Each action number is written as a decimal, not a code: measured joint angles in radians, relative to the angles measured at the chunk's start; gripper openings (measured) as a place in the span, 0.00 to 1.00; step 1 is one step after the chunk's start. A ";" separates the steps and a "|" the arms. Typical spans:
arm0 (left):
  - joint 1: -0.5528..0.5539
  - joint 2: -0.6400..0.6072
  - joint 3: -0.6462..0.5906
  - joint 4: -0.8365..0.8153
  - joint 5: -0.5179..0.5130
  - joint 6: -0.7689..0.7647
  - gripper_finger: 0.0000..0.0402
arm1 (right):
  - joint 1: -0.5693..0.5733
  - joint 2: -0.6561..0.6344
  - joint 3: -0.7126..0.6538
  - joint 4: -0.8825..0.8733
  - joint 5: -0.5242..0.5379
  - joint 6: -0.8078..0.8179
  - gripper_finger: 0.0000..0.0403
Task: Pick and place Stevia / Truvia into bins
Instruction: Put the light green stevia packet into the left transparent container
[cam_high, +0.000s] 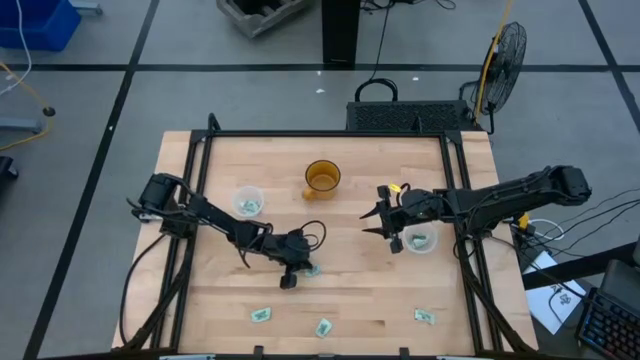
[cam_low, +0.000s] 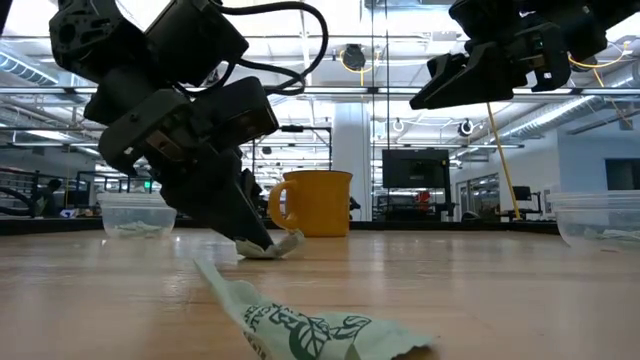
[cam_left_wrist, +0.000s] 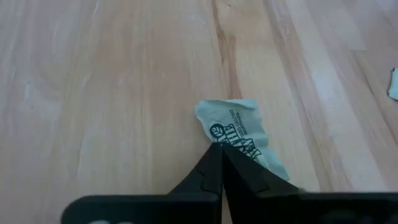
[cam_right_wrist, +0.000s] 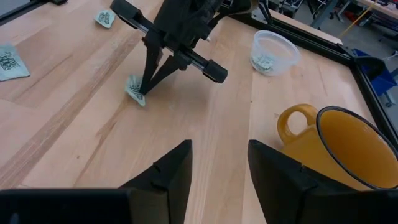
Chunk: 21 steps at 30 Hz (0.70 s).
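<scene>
The left gripper (cam_high: 300, 270) is down at the table (cam_high: 200, 300) near its middle, slightly toward the front edge, with its fingers (cam_left_wrist: 214, 171) pinched together on the edge of one sachet (cam_left_wrist: 239, 134). In the left wrist view the two dark tips meet in a point partway along the long left side of that packet, and the packet lies slanted across them, its long axis running from upper left to lower right, the paper a little crumpled. The low view shows the tips touching the wood, with the packet's free end (cam_low: 280, 245) curling up just beyond them. So the grasp looks made, and the coming move is probably a lift and a carry to a cup. The left cup (cam_high: 247, 201) stands well apart from the gripper, back toward the left arm's base, and already holds some packets; it looks the nearer bin for this arm. The right gripper (cam_high: 385, 222) hangs above the table with its fingers spread and nothing between them, just beside the right cup (cam_high: 420, 240). The orange mug (cam_high: 322, 178) stands between the two cups, further back. Three more sachets lie loose along the front edge: one (cam_high: 261, 316), one (cam_high: 323, 327) and one (cam_high: 425, 317).
</scene>
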 joint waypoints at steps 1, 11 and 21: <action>0.000 -0.005 -0.001 0.004 0.000 0.016 0.02 | 0.000 0.000 0.000 0.000 0.000 0.000 0.37; 0.013 -0.333 -0.004 -0.391 -0.221 0.137 0.01 | 0.000 0.000 0.002 -0.003 0.000 0.000 0.37; 0.082 -0.799 -0.004 -0.972 -0.528 -0.016 0.01 | 0.000 0.000 0.002 0.003 0.003 0.000 0.37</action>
